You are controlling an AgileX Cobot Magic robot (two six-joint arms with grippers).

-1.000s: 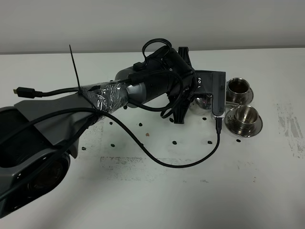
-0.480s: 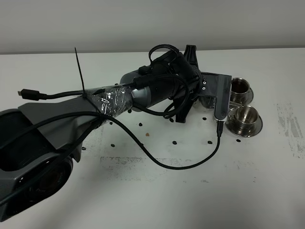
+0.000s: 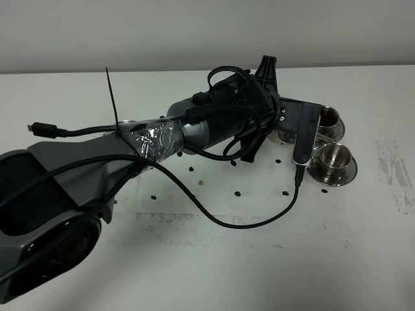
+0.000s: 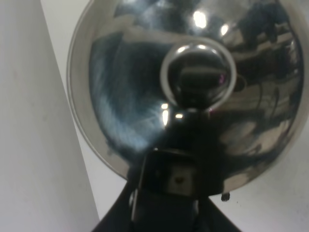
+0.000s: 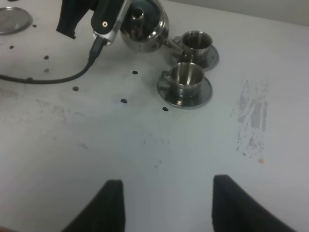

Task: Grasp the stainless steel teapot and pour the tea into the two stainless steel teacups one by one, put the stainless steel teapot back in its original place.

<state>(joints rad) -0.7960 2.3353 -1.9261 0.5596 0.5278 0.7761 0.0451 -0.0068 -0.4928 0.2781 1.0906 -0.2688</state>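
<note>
The stainless steel teapot [image 5: 144,24] is held off the table by my left gripper [image 4: 176,181], which is shut on it at the handle side. Its knobbed lid [image 4: 198,77] fills the left wrist view. It is tipped with its spout at the near teacup. In the high view only a sliver of the teapot [image 3: 284,135] shows behind the wrist camera mount. The far teacup [image 3: 329,118] and the near teacup [image 3: 332,159] stand on saucers at the right. My right gripper [image 5: 166,208] is open and empty, well in front of the cups.
A black cable [image 3: 227,222] loops over the table from the left wrist. A loose round steel saucer [image 5: 12,19] lies to the left of the teapot. Small dark specks and a scuffed patch [image 5: 251,118] mark the white table.
The left arm has moved right and rolled, carrying the teapot's spout toward the near teacup. The cups and the right gripper have not moved.
</note>
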